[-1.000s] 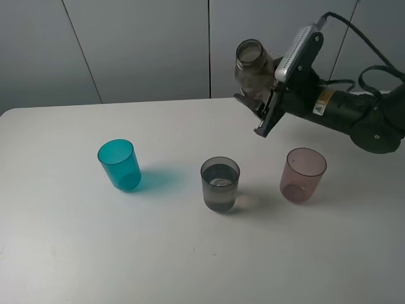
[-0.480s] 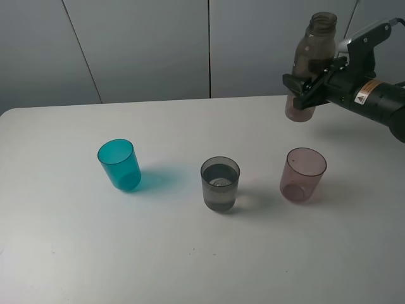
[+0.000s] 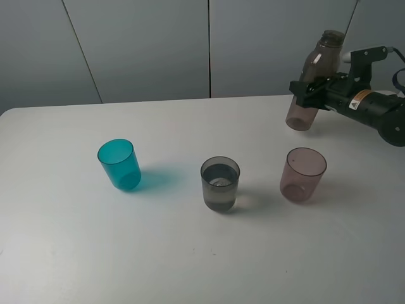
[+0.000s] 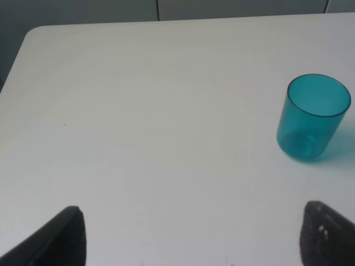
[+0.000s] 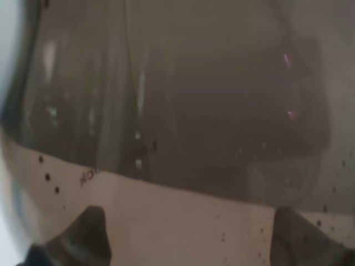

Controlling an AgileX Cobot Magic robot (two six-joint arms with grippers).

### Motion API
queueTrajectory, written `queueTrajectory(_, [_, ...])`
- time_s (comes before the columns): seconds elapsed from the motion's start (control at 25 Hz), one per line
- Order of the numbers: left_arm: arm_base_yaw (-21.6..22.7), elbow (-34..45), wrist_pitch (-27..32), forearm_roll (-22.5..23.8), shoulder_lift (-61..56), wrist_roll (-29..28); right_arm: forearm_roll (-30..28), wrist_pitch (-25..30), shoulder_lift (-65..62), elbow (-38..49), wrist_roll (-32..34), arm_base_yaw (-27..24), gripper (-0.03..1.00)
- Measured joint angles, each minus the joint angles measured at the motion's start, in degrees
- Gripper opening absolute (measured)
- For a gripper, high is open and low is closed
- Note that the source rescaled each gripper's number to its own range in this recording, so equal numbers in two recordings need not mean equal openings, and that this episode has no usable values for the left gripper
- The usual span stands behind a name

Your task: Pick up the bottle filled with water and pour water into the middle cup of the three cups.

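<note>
At two o'clock over the white table [image 3: 190, 266], the right gripper [image 3: 308, 88] clamps the bottle [image 3: 313, 79] nearly upright, clear of the surface. The middle cup [image 3: 220, 183], holding water [image 3: 220, 182], stands at centre between the teal cup [image 3: 119, 164] and pinkish-mauve cup [image 3: 302, 175]. The left gripper [image 4: 188, 235] stands spread open, empty.

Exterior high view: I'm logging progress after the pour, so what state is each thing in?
bottle: capless, nearly upright, held above the table by the right gripper
middle cup: upright, partly filled with water
teal cup: upright, looks empty
pinkish-mauve cup: upright, looks empty
left gripper: fingers apart, holding nothing
</note>
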Motion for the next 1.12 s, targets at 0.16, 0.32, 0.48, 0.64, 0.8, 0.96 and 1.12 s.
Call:
queueTrajectory(0.16, [0.0, 0.0, 0.0, 0.0, 0.0, 0.0, -0.1, 0.0, 2.1, -0.2, 0.6, 0.0, 0.00])
queueTrajectory(0.32, [0.0, 0.0, 0.0, 0.0, 0.0, 0.0, -0.3, -0.5, 2.8, -0.4, -1.4, 0.0, 0.00])
queueTrajectory(0.48, [0.0, 0.0, 0.0, 0.0, 0.0, 0.0, -0.6, -0.4, 2.8, -0.4, -4.9, 0.0, 0.00])
queueTrajectory(0.64, [0.0, 0.0, 0.0, 0.0, 0.0, 0.0, -1.8, -0.3, 2.8, -0.4, -5.7, 0.0, 0.00])
queueTrajectory(0.8, [0.0, 0.0, 0.0, 0.0, 0.0, 0.0, -2.7, -0.5, 2.8, -0.4, -5.3, 0.0, 0.00])
queueTrajectory(0.96, [0.0, 0.0, 0.0, 0.0, 0.0, 0.0, -3.4, -1.1, 2.8, -0.1, -4.9, 0.0, 0.64])
queueTrajectory(1.12, [0.0, 0.0, 0.0, 0.0, 0.0, 0.0, -2.9, -0.5, 2.1, 1.9, -4.9, 0.0, 0.98])
